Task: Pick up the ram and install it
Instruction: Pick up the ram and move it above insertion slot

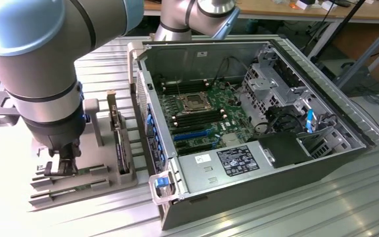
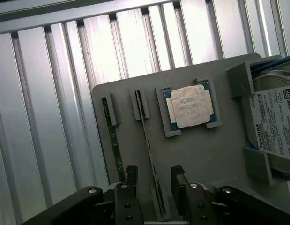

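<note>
1. Your black two-finger gripper hangs low over the matte grey moulded plastic tray, jaws part open, nothing clamped.
2. The ram, a long thin green circuit-board stick standing on edge in its slot, runs straight between your fingers with a gap on either side.
3. Watch the angle: the stick looks slightly skewed to the finger faces. Close like that and you may twist it in the slot instead of gripping it flat.
4. It's a thin, hard-edged board with small chips. Squeeze it off-centre and I'd expect it to tip or slip.
5. The twin green stick stands just outside one finger. Drift that way and the finger could clip it.
6. Beyond your fingertips sits the square silver-topped processor in its recess, with the white-labelled metal hard drive further out to that side. Both are clear of you for now.
7. The ribbed, shiny metal tabletop throws glare, so edges may read poorly.
8. The open grey steel computer case with its green motherboard lies well apart from your gripper, and its raised wall stands between.
</note>
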Tool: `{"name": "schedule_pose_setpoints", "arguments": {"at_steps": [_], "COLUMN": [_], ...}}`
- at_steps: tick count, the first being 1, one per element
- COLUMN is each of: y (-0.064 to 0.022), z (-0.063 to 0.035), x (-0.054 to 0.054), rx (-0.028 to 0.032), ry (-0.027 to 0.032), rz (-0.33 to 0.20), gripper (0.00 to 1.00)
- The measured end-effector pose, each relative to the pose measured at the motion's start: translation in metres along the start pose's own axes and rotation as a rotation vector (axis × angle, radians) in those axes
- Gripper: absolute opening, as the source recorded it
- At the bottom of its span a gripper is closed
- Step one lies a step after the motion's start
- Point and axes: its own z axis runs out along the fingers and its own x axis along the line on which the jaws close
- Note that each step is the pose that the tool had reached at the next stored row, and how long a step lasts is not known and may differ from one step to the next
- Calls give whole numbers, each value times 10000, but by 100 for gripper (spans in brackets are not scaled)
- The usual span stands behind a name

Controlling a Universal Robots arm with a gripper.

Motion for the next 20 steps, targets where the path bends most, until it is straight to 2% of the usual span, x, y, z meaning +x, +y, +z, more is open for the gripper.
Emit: {"name": "schedule_pose_setpoints", "arguments": {"at_steps": [2, 4, 6, 10, 11, 12, 14, 15, 17, 20], "y": [-1, -5, -16, -18, -14, -7, -4, -5, -12, -16], "z": [18, 29, 44, 65, 70, 79, 145, 163, 176, 229], "x": [14, 50, 141, 177, 230, 353, 452, 454, 438, 439], "rx": [14, 11, 9, 9, 7, 7, 10, 2, -8, -10], "ry": [21, 27, 31, 47, 47, 46, 42, 6, -144, -158], "rz": [-554, -689, -840, -1443, -1483, -1487, -1488, -1489, -1497, -1500], "gripper": [42, 42, 42, 42, 42, 42, 42, 42, 42, 42]}}
